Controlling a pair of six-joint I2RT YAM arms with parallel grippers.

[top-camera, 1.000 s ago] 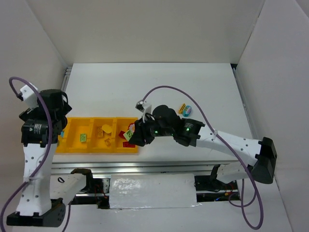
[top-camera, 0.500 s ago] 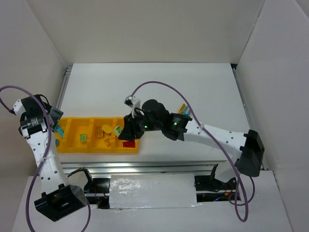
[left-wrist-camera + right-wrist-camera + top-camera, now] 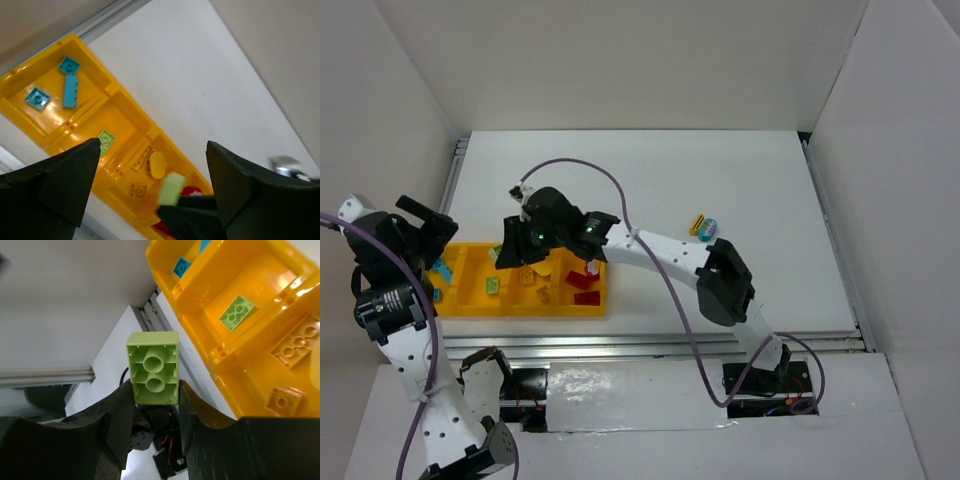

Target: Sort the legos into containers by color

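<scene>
We see the right claw (image 3: 153,396) pressed together on a light green brick (image 3: 152,367), one finger flat against each long side and the hollow underside of the brick facing the wrist camera. From overhead, that claw (image 3: 510,256) hangs above the yellow tray (image 3: 520,311) with the brick (image 3: 505,257) clear of it, roughly over the second compartment from the left arm's end, though we cannot tell the exact spot. Just beyond the held brick lies a flat green piece (image 3: 237,311) on the floor of that compartment, with tan-yellow pieces (image 3: 299,341) in the next compartment along. The left claw (image 3: 152,150) is spread wide and holds nothing, touching nothing. It sits high off the tray's end (image 3: 428,224) and looks down on the row. Between its fingers we see the tray (image 3: 87,55) with blue bricks (image 3: 70,91) in the end compartment, the flat green piece (image 3: 105,141) in the next, yellow pieces (image 3: 157,164) after that, and red (image 3: 192,191) in the last. The brick in the right claw (image 3: 170,189) shows there too. Well away from both claws, a few small yellow and blue pieces (image 3: 704,225) lie on the white table (image 3: 720,170).
</scene>
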